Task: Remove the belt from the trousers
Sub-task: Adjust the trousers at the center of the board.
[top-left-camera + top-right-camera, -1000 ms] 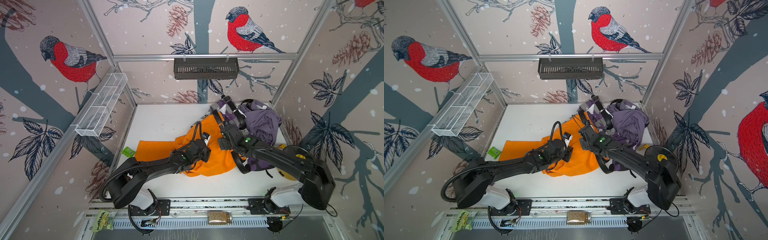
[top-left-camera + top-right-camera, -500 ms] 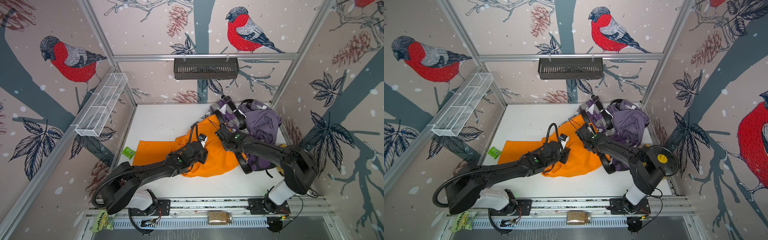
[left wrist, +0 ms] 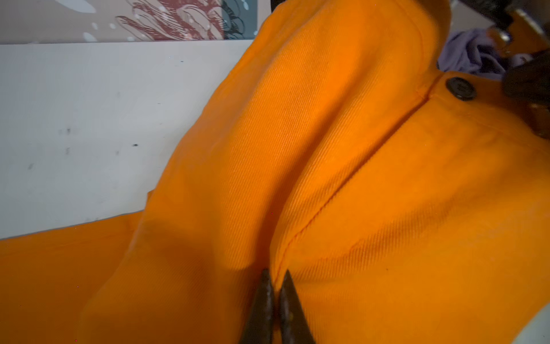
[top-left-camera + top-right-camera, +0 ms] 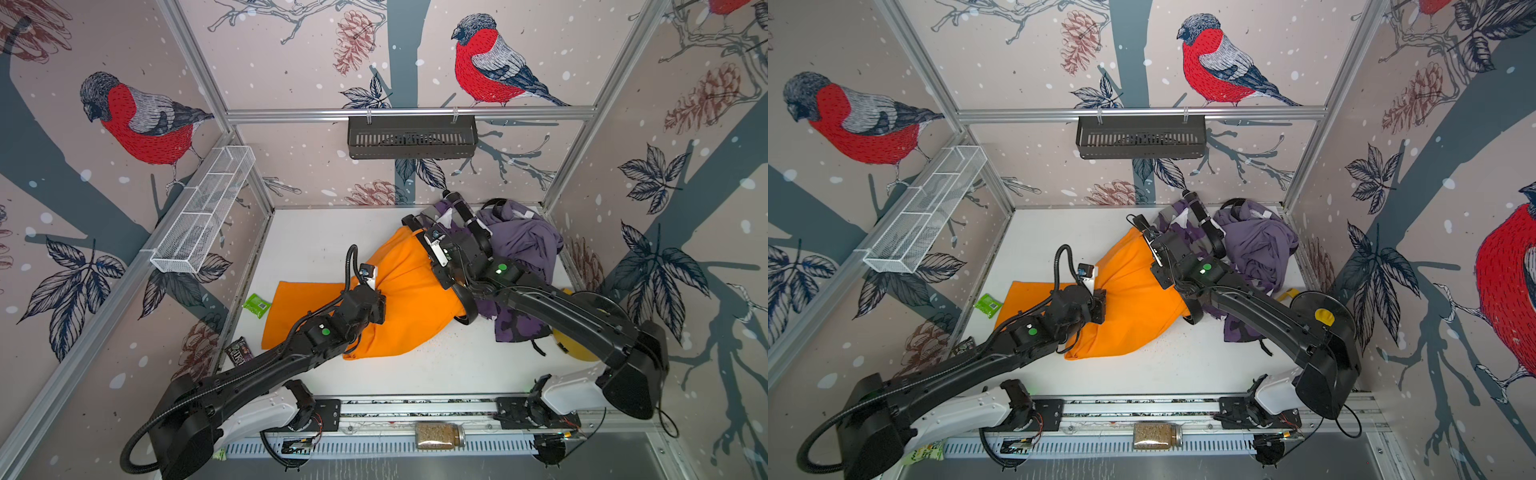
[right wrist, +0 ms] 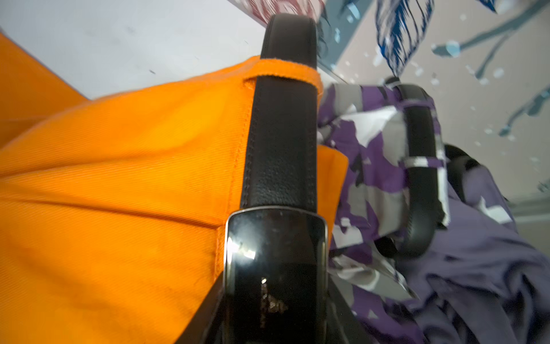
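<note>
Orange trousers (image 4: 407, 299) lie bunched in the middle of the white table, also seen in a top view (image 4: 1133, 299). A black belt (image 5: 281, 143) runs through an orange loop on their waistband and ends in a glossy black buckle (image 5: 276, 262). My right gripper (image 5: 275, 297) is shut on that buckle, a finger against each side. In a top view the right gripper (image 4: 432, 245) sits near the waistband's middle. My left gripper (image 3: 276, 275) is shut on a fold of the trousers (image 3: 327, 149) beside the fly seam, lower down the garment.
Purple camouflage trousers carrying a second black belt (image 5: 419, 178) and a purple garment pile (image 4: 523, 245) lie at the back right. A yellow object (image 4: 569, 345) rests by the right wall. A green packet (image 4: 257, 305) and a dark packet (image 4: 239, 353) lie near the left wall.
My right gripper went from open to shut on the belt buckle and moved toward the back wall along the waistband. The left gripper stayed pinched on the orange cloth.
</note>
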{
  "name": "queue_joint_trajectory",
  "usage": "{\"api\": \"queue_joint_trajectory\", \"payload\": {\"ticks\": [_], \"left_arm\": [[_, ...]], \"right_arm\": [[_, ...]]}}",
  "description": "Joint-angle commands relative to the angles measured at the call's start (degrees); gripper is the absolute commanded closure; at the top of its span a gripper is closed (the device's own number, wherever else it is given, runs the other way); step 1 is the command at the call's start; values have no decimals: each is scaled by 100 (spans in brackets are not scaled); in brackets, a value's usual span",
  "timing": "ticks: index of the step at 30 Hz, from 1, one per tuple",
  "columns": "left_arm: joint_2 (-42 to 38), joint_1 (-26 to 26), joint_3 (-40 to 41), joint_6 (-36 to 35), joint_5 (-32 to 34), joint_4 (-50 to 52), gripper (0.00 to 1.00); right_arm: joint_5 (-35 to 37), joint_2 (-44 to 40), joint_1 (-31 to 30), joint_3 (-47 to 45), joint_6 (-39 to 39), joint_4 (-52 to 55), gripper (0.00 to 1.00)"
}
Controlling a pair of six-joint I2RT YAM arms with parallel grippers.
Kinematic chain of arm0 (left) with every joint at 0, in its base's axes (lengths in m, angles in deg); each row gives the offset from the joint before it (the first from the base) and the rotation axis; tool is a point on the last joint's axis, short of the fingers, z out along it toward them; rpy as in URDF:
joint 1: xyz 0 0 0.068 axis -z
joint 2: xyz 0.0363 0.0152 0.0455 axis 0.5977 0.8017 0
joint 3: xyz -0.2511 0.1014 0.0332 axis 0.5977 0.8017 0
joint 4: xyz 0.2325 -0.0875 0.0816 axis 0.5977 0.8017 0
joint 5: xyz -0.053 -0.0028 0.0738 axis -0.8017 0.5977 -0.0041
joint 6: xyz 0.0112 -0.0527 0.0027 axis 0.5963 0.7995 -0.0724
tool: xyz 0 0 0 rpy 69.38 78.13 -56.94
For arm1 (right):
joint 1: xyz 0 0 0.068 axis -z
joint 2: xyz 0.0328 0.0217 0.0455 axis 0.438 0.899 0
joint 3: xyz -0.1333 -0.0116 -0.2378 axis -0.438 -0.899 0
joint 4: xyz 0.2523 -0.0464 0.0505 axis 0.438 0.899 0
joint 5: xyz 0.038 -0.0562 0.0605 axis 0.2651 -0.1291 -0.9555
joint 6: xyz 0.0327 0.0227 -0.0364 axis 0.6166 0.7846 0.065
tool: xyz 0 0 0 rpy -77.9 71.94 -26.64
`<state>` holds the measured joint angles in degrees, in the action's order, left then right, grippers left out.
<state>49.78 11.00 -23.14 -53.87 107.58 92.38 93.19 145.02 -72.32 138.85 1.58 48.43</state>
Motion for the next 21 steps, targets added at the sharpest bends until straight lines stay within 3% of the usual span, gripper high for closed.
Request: {"api": "queue_joint_trajectory", "payload": {"ticks": [1, 5, 6, 9, 13, 18, 21], "left_arm": [[-437, -113, 225, 548, 1201, 1117, 100], [-523, -379, 353, 755, 1241, 1257, 100], [-429, -395, 282, 788, 1245, 1289, 91], [-301, -393, -117, 641, 1013, 1313, 33], [-570, -396, -710, -117, 621, 1083, 3], [-1036, -393, -897, -2045, -148, -255, 1], [-732, -393, -917, -3049, -452, -752, 1]], "right_arm": [[-622, -202, -21, -14, -525, -262, 89], [-732, -389, -15, -201, -591, -359, 92], [-863, -440, -17, -212, -625, -344, 92], [-1091, -554, -88, -243, -727, -355, 92], [-1177, -546, -162, -145, -921, -105, 92], [-1450, -596, -248, -33, -1055, 39, 93], [-1603, -623, -277, 106, -1075, 168, 93]]}}
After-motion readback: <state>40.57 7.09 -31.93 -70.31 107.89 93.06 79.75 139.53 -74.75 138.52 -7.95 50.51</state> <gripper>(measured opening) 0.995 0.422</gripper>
